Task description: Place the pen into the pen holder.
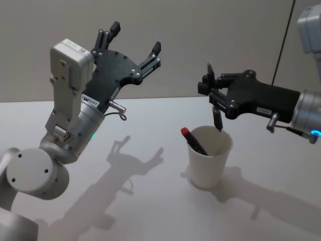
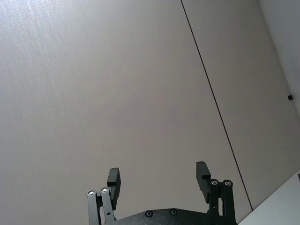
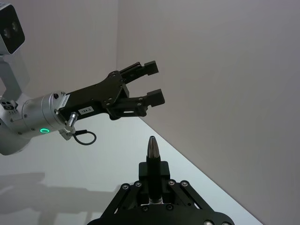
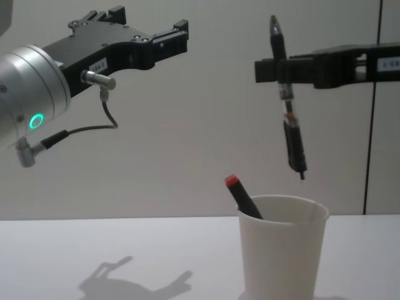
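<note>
The pen holder (image 1: 209,161) (image 4: 282,256) is a white paper cup standing on the table right of centre. The pen (image 1: 193,141) (image 4: 242,196), a thick black marker with a red tip, leans inside it with its top against the left rim. My right gripper (image 1: 212,94) (image 4: 279,69) (image 3: 152,182) is shut on a slimmer black pen (image 1: 217,118) (image 4: 292,134) (image 3: 152,154), which hangs point up just above the cup's rim. My left gripper (image 1: 136,36) (image 4: 153,25) (image 2: 158,176) (image 3: 154,82) is raised high on the left, open and empty.
The white table (image 1: 140,130) carries shadows of both arms. A plain wall (image 1: 200,30) with a dark vertical seam (image 1: 282,45) stands behind. The left arm's cable (image 4: 106,119) loops below its wrist.
</note>
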You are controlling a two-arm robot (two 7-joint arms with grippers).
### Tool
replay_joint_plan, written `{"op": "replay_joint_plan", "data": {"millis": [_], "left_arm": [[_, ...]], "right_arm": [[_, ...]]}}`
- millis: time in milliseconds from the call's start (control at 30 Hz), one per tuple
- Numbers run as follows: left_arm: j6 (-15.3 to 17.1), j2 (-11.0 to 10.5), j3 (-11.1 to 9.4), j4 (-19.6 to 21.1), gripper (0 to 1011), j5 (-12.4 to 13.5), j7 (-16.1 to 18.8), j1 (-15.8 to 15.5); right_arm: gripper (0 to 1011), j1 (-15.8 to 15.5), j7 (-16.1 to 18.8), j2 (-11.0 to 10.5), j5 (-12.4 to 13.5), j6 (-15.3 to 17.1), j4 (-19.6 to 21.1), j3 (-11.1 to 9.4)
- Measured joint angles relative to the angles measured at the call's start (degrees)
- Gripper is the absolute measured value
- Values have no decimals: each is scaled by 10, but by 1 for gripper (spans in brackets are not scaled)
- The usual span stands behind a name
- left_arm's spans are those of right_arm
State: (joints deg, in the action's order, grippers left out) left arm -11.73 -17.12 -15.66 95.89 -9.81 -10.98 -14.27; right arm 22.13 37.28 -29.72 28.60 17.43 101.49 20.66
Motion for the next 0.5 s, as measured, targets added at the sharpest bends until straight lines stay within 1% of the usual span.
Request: {"op": "replay_joint_plan", "data": {"millis": [167,500], "left_arm": [[0,0,0,0,1001,0,0,0],[0,0,0,0,1001,0,0,0]], "right_arm": [[129,7,3,11,-5,-2,-11,7],[129,15,7,23,-11,-1,-28,16]]}}
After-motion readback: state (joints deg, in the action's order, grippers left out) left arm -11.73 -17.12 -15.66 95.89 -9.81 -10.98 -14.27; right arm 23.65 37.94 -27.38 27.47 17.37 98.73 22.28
